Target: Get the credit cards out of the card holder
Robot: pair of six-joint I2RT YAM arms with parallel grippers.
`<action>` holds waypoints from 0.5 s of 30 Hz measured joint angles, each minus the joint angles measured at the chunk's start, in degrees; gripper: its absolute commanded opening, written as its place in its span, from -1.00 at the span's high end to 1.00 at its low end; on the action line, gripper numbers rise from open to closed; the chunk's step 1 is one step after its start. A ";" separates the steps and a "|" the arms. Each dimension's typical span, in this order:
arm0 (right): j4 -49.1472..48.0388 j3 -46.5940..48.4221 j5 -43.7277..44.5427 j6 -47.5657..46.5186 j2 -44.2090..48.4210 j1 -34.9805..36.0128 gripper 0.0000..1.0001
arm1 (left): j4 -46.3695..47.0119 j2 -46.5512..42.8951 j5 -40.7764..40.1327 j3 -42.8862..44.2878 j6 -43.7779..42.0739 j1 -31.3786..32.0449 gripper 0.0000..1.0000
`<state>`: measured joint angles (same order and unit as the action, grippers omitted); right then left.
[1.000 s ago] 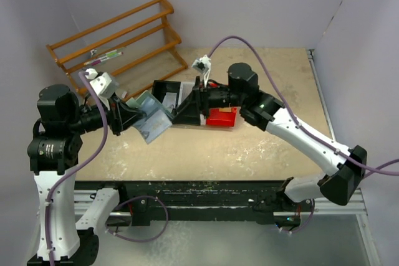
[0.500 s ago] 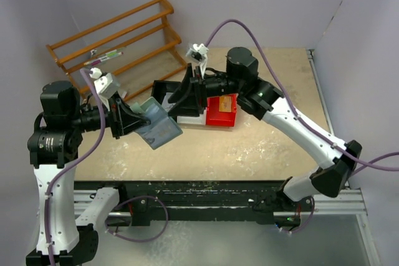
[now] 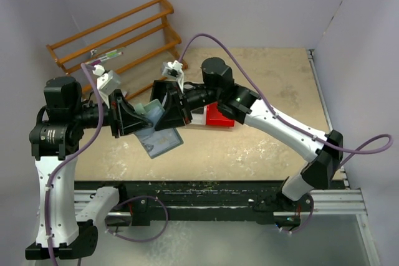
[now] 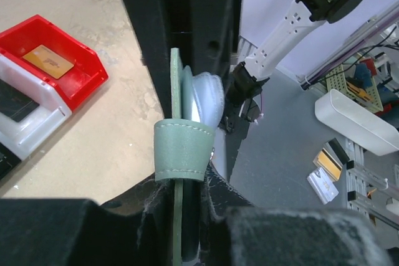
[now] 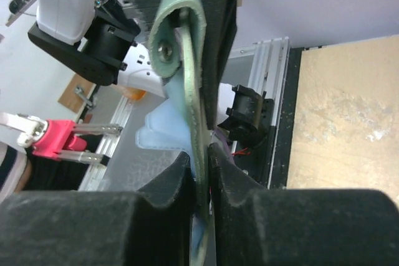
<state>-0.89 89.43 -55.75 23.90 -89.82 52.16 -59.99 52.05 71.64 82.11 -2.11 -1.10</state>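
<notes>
The holder point(image 3: 163, 141) hangs over the worktop point(image 3: 249, 147), left fingers point(image 4: 93, 235) clamped shut on one edge, right fingers point(image 5: 93, 228) pinched shut on the opposite edge, arms meeting head-on

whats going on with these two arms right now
The two arms are holding the grey-green card holder up off the table between them. The left claw pinches one side of it, and the right claw is clamped on another edge. An orange card lies in the red bin.
</notes>
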 measured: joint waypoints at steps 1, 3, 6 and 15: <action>-0.35 0.00 0.00 0.61 -0.44 0.00 1.00 | -0.37 0.13 0.42 0.20 0.00 0.00 0.44; -1.49 0.00 -0.20 1.68 -1.01 0.02 1.00 | -0.96 0.28 0.96 0.44 -0.02 0.00 0.05; -3.98 -0.44 -0.35 3.78 -1.22 0.00 1.00 | -1.88 0.72 2.23 1.31 -0.52 0.00 -0.59; -9.64 -4.57 1.81 8.04 1.20 -0.09 1.00 | -3.37 0.87 -1.64 3.23 -0.39 0.00 -0.96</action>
<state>-10.52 84.86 -53.93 31.94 -88.62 52.07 -63.35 52.93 70.00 85.34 -2.50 -1.10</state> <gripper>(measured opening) 0.024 0.952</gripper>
